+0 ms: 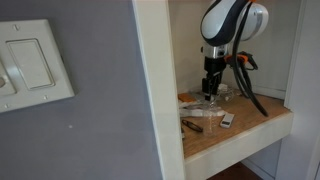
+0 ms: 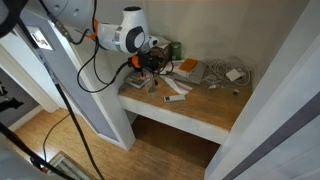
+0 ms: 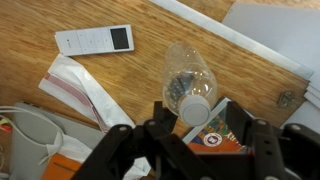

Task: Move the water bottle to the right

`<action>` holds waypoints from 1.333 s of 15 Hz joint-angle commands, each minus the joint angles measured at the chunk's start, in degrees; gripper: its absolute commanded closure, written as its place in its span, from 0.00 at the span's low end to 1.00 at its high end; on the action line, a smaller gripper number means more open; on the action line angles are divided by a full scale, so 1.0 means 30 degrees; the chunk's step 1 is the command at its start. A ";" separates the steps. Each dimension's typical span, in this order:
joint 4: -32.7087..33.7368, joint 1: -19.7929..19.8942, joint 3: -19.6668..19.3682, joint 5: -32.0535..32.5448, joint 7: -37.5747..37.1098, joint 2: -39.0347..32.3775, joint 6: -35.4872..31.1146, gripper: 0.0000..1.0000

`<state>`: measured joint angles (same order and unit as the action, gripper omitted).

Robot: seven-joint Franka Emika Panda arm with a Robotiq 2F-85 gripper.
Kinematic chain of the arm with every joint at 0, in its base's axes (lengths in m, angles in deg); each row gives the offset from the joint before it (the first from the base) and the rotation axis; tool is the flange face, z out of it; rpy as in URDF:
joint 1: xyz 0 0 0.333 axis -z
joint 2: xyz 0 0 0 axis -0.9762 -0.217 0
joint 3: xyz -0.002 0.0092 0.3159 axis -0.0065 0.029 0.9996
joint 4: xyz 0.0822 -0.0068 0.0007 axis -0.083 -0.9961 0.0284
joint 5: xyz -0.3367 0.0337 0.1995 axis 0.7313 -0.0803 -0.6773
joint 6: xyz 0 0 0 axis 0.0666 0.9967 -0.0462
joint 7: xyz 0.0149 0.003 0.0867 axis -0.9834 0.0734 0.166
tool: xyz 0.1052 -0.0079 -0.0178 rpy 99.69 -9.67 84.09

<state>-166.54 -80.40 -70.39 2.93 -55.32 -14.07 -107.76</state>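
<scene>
1. Clear plastic water bottle (image 3: 186, 78) with a white screw cap (image 3: 195, 106) sits on the light wooden desktop (image 3: 140, 85), mid-frame in the wrist view. The cap points toward the camera. Can't tell for sure whether it stands upright or is tilted.
2. Black Robotiq gripper (image 3: 205, 135) hangs right over the cap. Its jaws are spread wide, with one finger (image 3: 158, 128) on each side of the cap and gaps showing. It has hold of nothing.
3. In both exterior views the gripper (image 1: 211, 88) (image 2: 150, 68) points down at the near-left part of the desktop (image 1: 255, 125) (image 2: 215, 105), low over the clutter. The bottle itself is too small there to make out clearly.
4. Flat white remote with a dark screen (image 3: 95, 39) lies on the wood to the far left of the bottle, apart from it. It also shows in both exterior views (image 1: 227, 119) (image 2: 175, 97).
5. Crumpled white plastic wrapper with a red stripe (image 3: 85, 90) lies left of the bottle, near it and not touching.
6. Orange and black printed card (image 3: 222, 132) lies flat beside the cap, partly hidden by the gripper.
7. White wall and trim show at the far right, well apart from the bottle.
8. White wall light switch plate (image 1: 30, 65) is on the grey wall, outside the alcove.
</scene>
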 commanded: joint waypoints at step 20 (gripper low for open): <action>0.1360 0.2815 -0.2639 0.1477 -0.4489 0.4428 0.4796 0.92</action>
<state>-162.71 -73.72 -76.44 5.06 -63.23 -3.46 -94.92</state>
